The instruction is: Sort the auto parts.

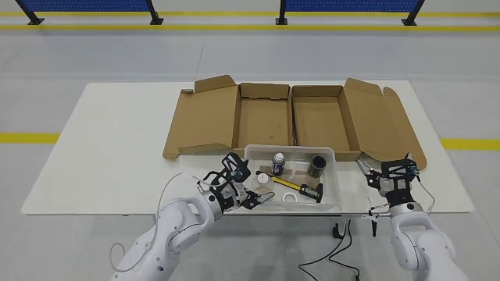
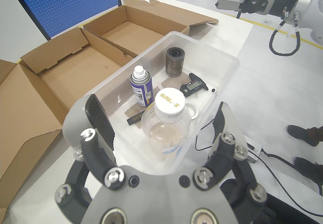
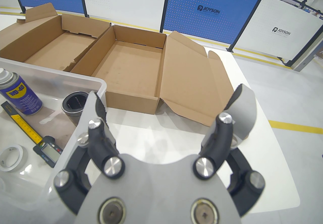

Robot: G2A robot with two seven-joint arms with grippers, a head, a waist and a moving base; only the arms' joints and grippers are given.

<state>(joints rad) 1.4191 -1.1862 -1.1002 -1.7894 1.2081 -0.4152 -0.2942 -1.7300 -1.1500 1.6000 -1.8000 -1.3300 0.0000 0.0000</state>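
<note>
A clear plastic bin at the table's front middle holds a blue spray can, a black metal cylinder, a digital caliper, a white ring and a clear bottle with a white cap. My left gripper hovers open at the bin's near left corner. In the left wrist view the bottle stands between the spread fingers, untouched. My right gripper is open over bare table just right of the bin, holding nothing.
Two open cardboard boxes, left and right, stand side by side behind the bin, with flaps spread outward. A black cable hangs at the table's front edge. The table's left part is bare.
</note>
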